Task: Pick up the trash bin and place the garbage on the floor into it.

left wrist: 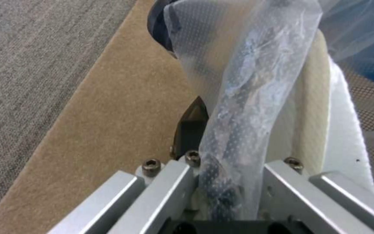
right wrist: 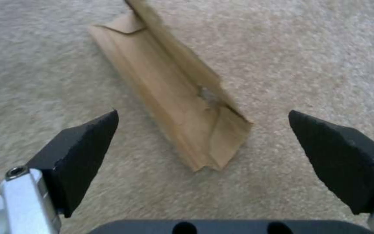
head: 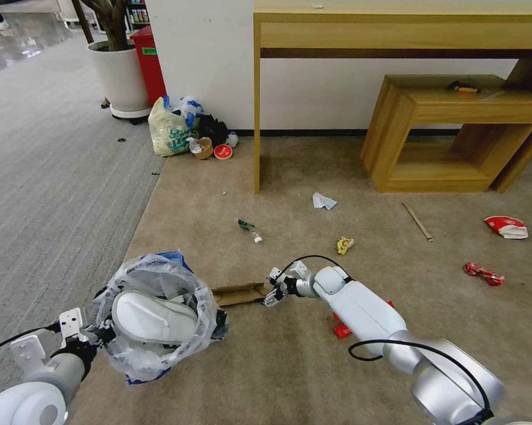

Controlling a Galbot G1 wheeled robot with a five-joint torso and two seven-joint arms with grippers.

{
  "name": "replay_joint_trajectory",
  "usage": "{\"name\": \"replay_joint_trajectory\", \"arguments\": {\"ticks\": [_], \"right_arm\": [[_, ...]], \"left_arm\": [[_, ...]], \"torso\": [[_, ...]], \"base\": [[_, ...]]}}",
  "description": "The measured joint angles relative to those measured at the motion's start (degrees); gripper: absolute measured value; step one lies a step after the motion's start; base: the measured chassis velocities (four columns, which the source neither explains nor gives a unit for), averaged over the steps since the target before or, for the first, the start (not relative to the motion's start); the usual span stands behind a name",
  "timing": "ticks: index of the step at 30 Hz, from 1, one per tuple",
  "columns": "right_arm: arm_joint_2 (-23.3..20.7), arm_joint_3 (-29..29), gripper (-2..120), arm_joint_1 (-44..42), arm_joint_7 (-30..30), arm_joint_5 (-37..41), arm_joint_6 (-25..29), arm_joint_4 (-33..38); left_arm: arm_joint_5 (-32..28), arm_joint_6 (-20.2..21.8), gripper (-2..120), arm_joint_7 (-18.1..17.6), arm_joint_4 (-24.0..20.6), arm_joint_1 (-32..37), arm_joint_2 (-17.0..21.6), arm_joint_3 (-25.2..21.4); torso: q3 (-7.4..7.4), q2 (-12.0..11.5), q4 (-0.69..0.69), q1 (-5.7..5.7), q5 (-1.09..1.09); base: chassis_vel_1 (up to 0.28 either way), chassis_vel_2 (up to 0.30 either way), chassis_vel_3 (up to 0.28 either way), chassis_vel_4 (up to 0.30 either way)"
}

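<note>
My left gripper is shut on the near rim of the trash bin, a dark bin in a crinkly clear bag, held at the lower left. A white slipper lies inside it. In the left wrist view the bagged rim runs between the jaws, with the slipper beside it. My right gripper is open, low over the floor, at the end of a brown cardboard strip. In the right wrist view the cardboard lies between and ahead of the black fingertips, untouched.
More garbage lies on the beige carpet: a tissue, wooden stick, yellow scrap, red wrappers, and a red piece under my right arm. A yellowish bag, desk leg and low shelf stand behind.
</note>
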Motion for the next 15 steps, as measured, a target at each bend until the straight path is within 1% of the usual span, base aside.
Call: {"name": "replay_joint_trajectory", "arguments": {"ticks": [2, 4, 5, 6, 7, 9, 10, 11, 12, 13, 15], "right_arm": [[0.48, 0.49, 99, 0.30, 0.15, -0.22, 0.17, -0.87], [1.55, 1.63, 95, 1.01, 0.50, -0.44, 0.16, -2.61], [1.73, 1.80, 89, 1.13, 0.62, -0.46, 0.07, -2.90], [1.73, 1.80, 89, 1.13, 0.62, -0.46, 0.07, -2.90], [1.88, 1.90, 84, 1.23, 0.73, -0.58, 0.01, -3.23], [1.93, 1.93, 82, 1.29, 0.78, -0.64, -0.01, -3.43], [2.03, 2.05, 78, 1.37, 0.86, -0.80, -0.03, -3.79], [2.24, 2.32, 69, 1.47, 0.96, -1.10, -0.03, -4.31], [2.41, 2.56, 66, 1.53, 1.00, -1.38, -0.04, -4.64], [2.41, 2.56, 66, 1.53, 1.00, -1.38, -0.04, -4.64], [2.91, 3.46, 54, 1.58, 1.06, -2.57, -0.06, -5.34]], "left_arm": [[0.00, 0.00, 0, 0.11, -0.07, 0.07, 0.01, 0.00], [0.00, 0.00, 0, 0.36, -0.29, 0.23, 0.14, -0.06], [-0.03, 0.00, 0, 0.42, -0.38, 0.31, 0.25, -0.15], [-0.03, 0.00, 0, 0.42, -0.38, 0.31, 0.25, -0.15], [-0.08, 0.00, 0, 0.49, -0.44, 0.36, 0.38, -0.23], [-0.11, 0.00, 0, 0.53, -0.46, 0.38, 0.43, -0.25], [-0.15, 0.00, 0, 0.59, -0.47, 0.41, 0.50, -0.28], [-0.19, 0.00, 0, 0.64, -0.47, 0.43, 0.55, -0.29], [-0.21, 0.00, 0, 0.67, -0.47, 0.44, 0.57, -0.29], [-0.21, 0.00, 0, 0.67, -0.47, 0.44, 0.57, -0.29], [-0.24, 0.00, 0, 0.70, -0.48, 0.47, 0.58, -0.27]], "torso": [[0.00, 0.00, 0.00, 0.00, 0.01], [0.00, 0.00, 0.02, 0.00, 0.00], [0.00, 0.00, 0.02, 0.00, 0.01], [0.00, 0.00, 0.02, 0.00, 0.01], [0.00, 0.00, 0.01, 0.00, 0.01], [0.00, 0.00, 0.01, 0.00, 0.01], [0.00, 0.00, 0.00, 0.00, 0.00], [0.00, 0.00, -0.01, 0.00, 0.01], [0.00, 0.00, -0.01, 0.00, 0.00], [0.00, 0.00, -0.01, 0.00, 0.00], [0.00, 0.00, 0.00, 0.00, 0.00]], "base": [[0.000, 0.000, 0.000, 0.000], [0.000, 0.000, 0.000, 0.000], [0.000, 0.000, 0.000, 0.000], [0.000, 0.000, 0.000, 0.000], [0.000, 0.000, 0.000, 0.000], [0.000, 0.000, 0.000, 0.000], [0.000, 0.000, 0.000, 0.000], [0.000, 0.000, 0.000, 0.000], [0.000, 0.000, 0.000, 0.000], [0.000, 0.000, 0.000, 0.000], [0.000, 0.000, 0.000, 0.000]]}}
